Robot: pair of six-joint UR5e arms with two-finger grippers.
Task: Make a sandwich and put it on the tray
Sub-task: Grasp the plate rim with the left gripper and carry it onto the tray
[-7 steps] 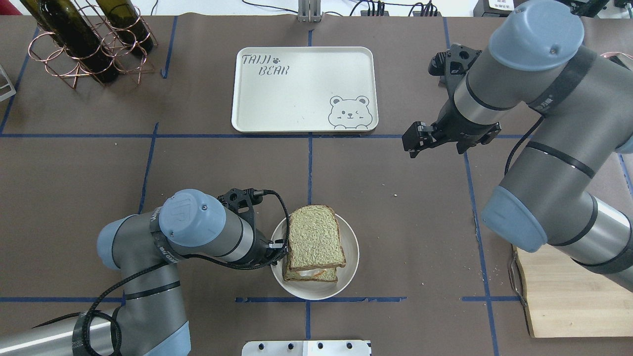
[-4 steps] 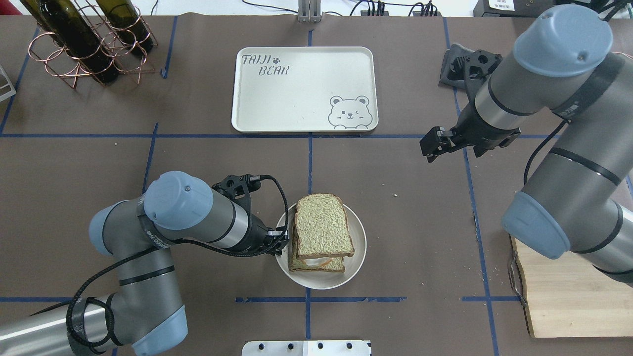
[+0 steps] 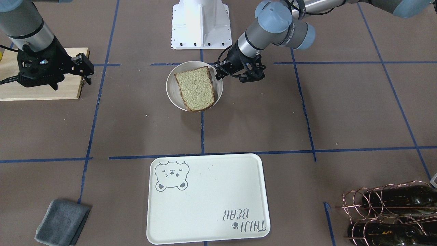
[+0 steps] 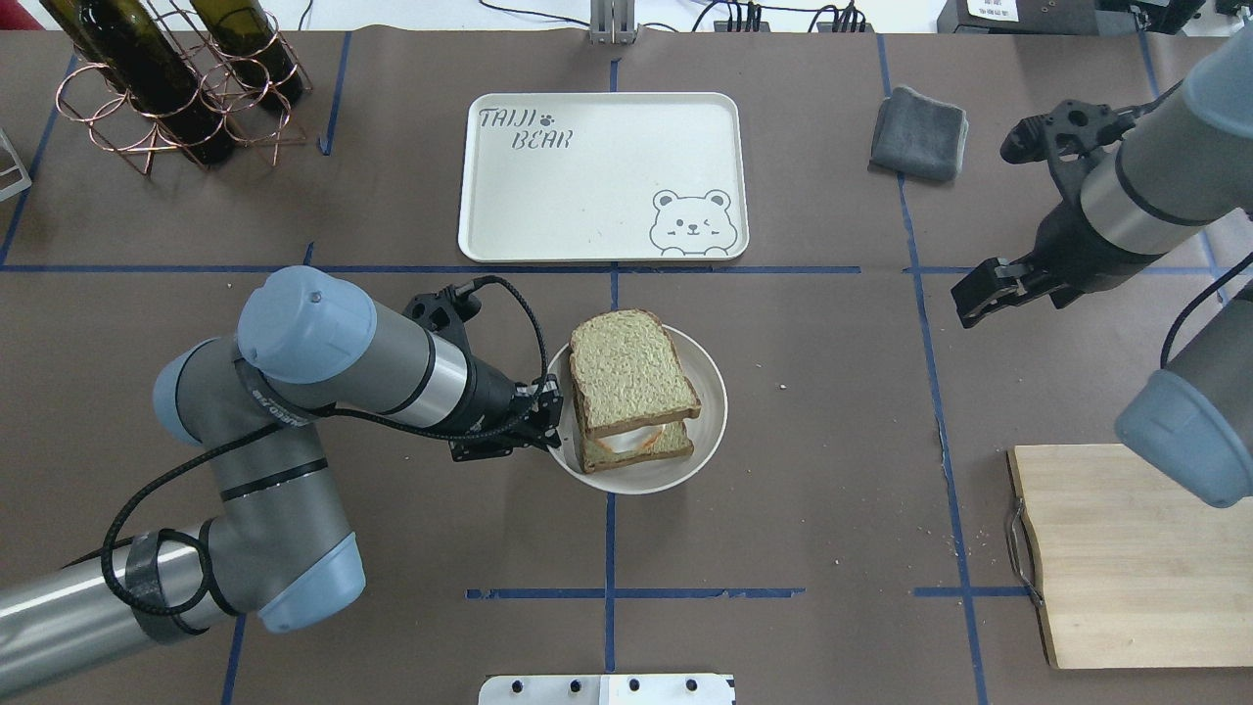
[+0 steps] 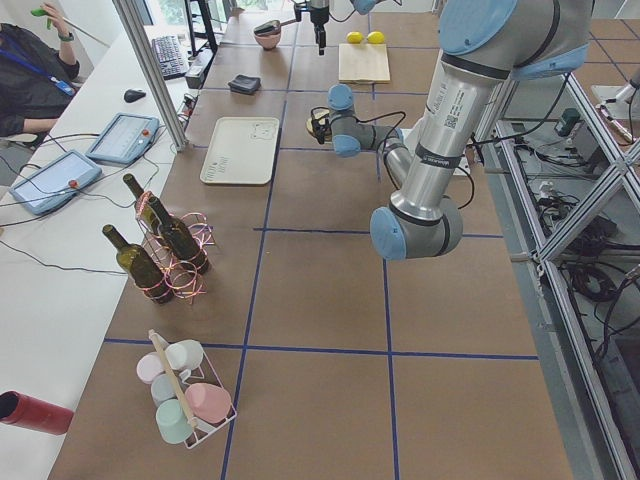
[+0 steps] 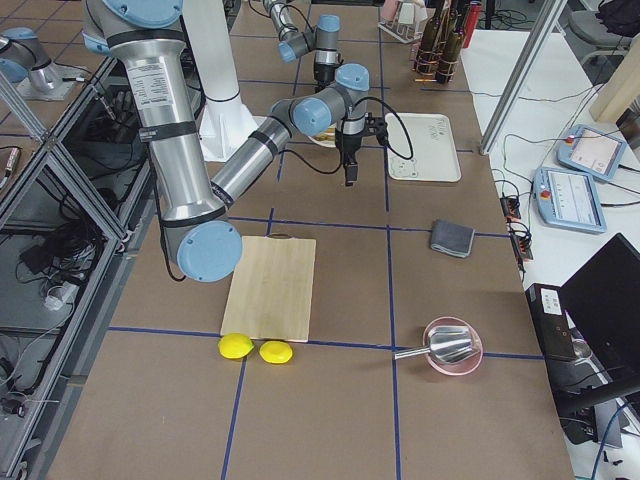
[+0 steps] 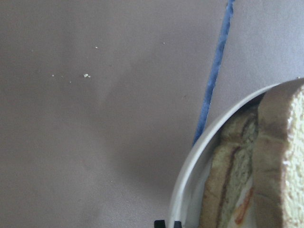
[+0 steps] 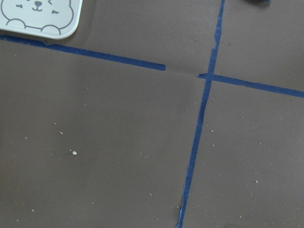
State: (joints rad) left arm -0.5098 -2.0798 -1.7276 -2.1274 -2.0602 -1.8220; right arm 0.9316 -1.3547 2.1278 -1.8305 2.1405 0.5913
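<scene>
The sandwich, two wholegrain slices with a white egg between them, lies on a small round whitish plate at mid-table, just short of the tray. My left gripper is shut on the plate's left rim. The left wrist view shows the rim, the stacked slices and a shadow under the plate. In the front-facing view the top slice covers most of the plate. My right gripper hangs open and empty over bare table on the right.
A folded grey cloth lies right of the tray. A wooden cutting board sits at the near right. A copper rack with wine bottles stands at the far left. The right wrist view shows the tray's corner.
My left gripper has carried the plate with the sandwich forward toward the tray. My right arm has drawn back to the right, uncovering the grey cloth.
</scene>
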